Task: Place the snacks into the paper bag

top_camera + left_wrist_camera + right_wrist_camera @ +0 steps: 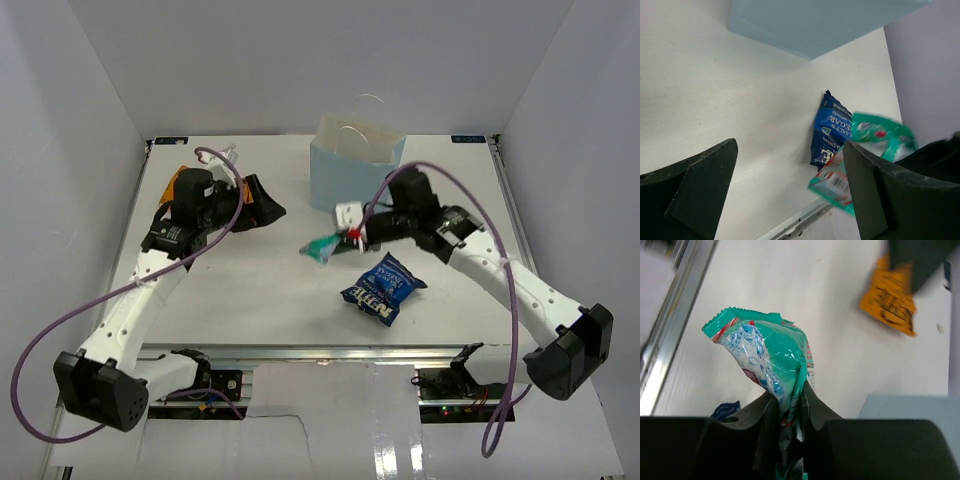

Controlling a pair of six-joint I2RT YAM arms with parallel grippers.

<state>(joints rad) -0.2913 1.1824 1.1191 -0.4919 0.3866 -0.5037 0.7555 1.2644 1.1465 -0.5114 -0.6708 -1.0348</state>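
The crinkly teal-and-white plastic pouch (767, 352) is pinched by one end in my right gripper (787, 402), whose black fingers are clamped on it, just in front of the upright light blue paper bag (355, 165). A glossy blue chip bag (383, 288) lies flat on the white counter (250, 290) nearby. My left gripper (790, 150) is spread wide and holds nothing. The orange chip bag (890, 300) beside it is blurred and partly hidden.

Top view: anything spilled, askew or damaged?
Nothing stands out. The paper bag stands upright, the blue chip bag lies on the table, and the right end effector pinches the teal-white pouch by one end.
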